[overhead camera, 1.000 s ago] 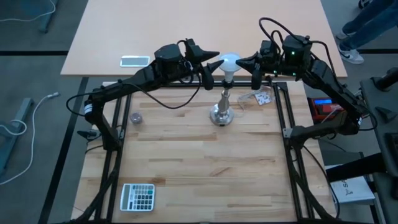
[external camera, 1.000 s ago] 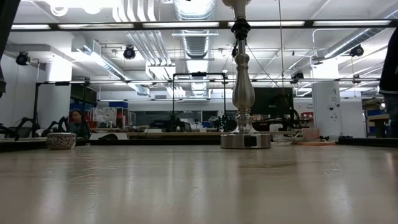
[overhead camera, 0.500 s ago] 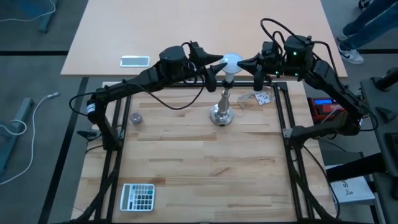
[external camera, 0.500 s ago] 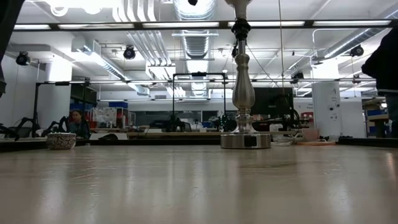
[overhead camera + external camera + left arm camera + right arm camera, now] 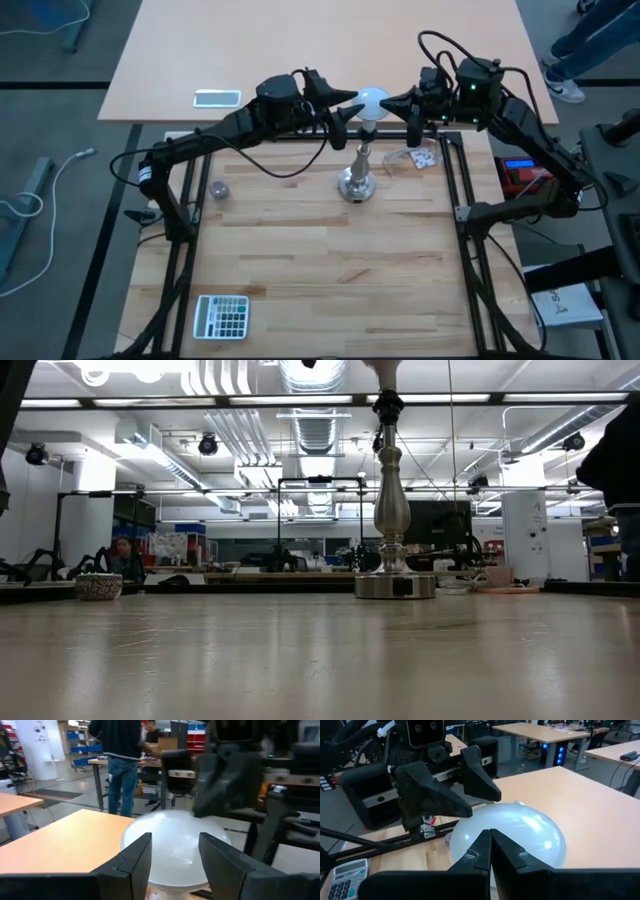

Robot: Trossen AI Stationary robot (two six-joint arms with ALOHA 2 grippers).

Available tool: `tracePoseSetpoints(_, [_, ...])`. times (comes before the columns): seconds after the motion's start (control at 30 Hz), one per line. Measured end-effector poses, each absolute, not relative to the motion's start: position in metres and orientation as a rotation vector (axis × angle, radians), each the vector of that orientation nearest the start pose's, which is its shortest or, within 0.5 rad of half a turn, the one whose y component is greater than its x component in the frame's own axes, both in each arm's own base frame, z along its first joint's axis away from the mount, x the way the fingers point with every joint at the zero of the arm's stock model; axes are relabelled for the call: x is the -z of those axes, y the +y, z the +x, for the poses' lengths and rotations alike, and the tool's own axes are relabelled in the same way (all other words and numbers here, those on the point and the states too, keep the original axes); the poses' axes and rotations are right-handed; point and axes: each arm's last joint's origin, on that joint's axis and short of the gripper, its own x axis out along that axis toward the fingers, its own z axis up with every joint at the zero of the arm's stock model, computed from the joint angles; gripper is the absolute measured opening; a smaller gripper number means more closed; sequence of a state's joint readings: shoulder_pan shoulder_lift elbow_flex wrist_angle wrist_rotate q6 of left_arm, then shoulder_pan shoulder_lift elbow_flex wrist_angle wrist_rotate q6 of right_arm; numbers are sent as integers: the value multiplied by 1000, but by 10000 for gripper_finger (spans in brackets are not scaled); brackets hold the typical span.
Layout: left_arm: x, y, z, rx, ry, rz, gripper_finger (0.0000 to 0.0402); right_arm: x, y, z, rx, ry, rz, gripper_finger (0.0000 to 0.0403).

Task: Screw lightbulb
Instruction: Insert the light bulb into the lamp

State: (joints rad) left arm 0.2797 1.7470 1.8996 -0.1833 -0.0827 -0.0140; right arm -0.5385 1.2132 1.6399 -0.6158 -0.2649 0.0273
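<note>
The white lightbulb (image 5: 373, 98) sits on top of the silver stand (image 5: 357, 180), which rests on its round base at the middle of the table's far part. My left gripper (image 5: 350, 108) is level at the bulb's left side. It is open, and its two fingers (image 5: 135, 857) frame the globe (image 5: 172, 845) just beyond their tips. My right gripper (image 5: 388, 101) is shut, its tips (image 5: 490, 834) at the globe's (image 5: 525, 837) right side. In the low view the stand's stem (image 5: 391, 510) and base show, and both grippers are above the picture. My left gripper comes level from the table's left, its open fingertips right at the globe's left side (image 5: 150, 870); I cannot tell whether they touch it. My right gripper comes almost level from the right, its shut tips in front of the globe (image 5: 470, 840); I cannot tell whether they touch.
A clear packet (image 5: 415, 157) lies right of the stand and a small round object (image 5: 218, 189) lies at the left. A calculator (image 5: 221, 316) sits at the near left. A phone (image 5: 217, 97) lies on the farther table. A person's legs (image 5: 575, 40) show at the far right.
My left gripper has edged a little toward the lightbulb, still level and open. The bulb, the stand and my right gripper have kept still.
</note>
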Motion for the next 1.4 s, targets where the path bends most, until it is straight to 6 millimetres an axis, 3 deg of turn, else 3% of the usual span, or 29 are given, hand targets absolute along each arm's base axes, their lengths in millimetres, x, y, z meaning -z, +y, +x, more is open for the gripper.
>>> tracePoseSetpoints(0.33, [-456,107,381,-344,35,-16,145,-488,-108,194,308,177,99,0])
tracePoseSetpoints(0.67, [-458,107,382,-343,23,-10,168,-486,-105,193,270,200,125,0])
tracePoseSetpoints(1.4, [-458,107,380,-347,34,-15,175,-491,-106,194,276,148,120,0])
